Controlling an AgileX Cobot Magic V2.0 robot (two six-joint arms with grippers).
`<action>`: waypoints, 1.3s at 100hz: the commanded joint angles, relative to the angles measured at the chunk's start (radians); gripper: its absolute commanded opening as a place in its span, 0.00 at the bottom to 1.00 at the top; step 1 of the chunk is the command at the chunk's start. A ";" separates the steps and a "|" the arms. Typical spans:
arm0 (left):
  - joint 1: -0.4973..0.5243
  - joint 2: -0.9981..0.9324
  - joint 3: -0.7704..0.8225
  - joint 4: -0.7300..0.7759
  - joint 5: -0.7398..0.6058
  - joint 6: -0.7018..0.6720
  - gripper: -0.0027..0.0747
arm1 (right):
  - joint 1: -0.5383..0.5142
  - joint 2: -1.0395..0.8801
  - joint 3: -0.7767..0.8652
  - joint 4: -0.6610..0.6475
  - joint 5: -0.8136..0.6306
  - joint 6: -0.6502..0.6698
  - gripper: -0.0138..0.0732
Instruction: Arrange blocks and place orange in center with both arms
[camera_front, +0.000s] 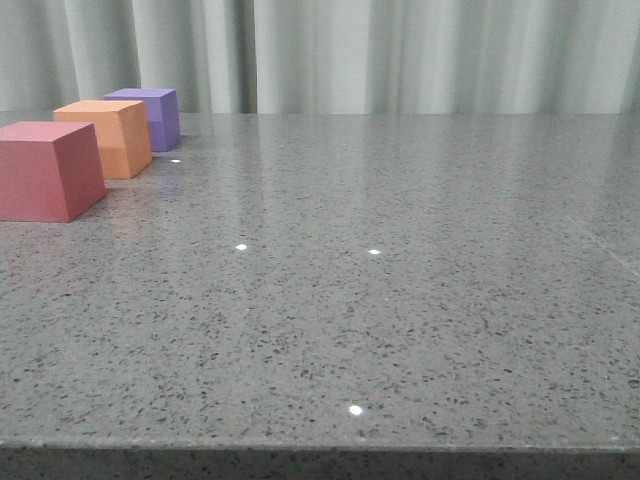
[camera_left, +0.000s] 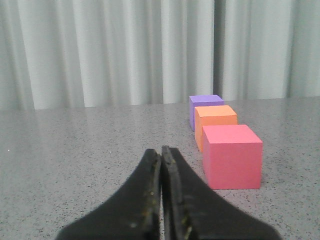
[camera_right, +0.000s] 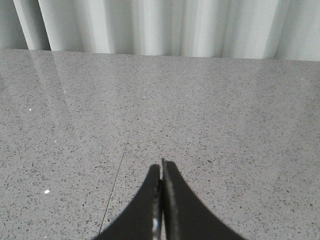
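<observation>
Three cubes stand in a line at the far left of the table: the pinkish-red cube (camera_front: 45, 170) nearest, the orange cube (camera_front: 107, 137) in the middle, the purple cube (camera_front: 150, 117) farthest. The left wrist view shows the same row: pinkish-red (camera_left: 231, 156), orange (camera_left: 215, 121), purple (camera_left: 205, 107). My left gripper (camera_left: 161, 151) is shut and empty, low over the table, beside and a little short of the pinkish-red cube. My right gripper (camera_right: 162, 165) is shut and empty over bare table, with no cube in its view. Neither gripper shows in the front view.
The grey speckled tabletop (camera_front: 380, 300) ends at a front edge near the camera. A pale pleated curtain (camera_front: 400, 50) hangs behind the table. A thin seam line (camera_right: 125, 150) runs across the tabletop in the right wrist view.
</observation>
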 joint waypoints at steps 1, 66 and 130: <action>0.003 -0.033 0.042 -0.003 -0.078 0.003 0.01 | -0.009 -0.002 -0.027 -0.014 -0.078 -0.002 0.03; 0.003 -0.033 0.042 -0.003 -0.078 0.003 0.01 | -0.043 -0.137 0.127 0.113 -0.226 -0.074 0.03; 0.003 -0.033 0.042 -0.003 -0.078 0.003 0.01 | -0.105 -0.469 0.457 0.329 -0.357 -0.190 0.03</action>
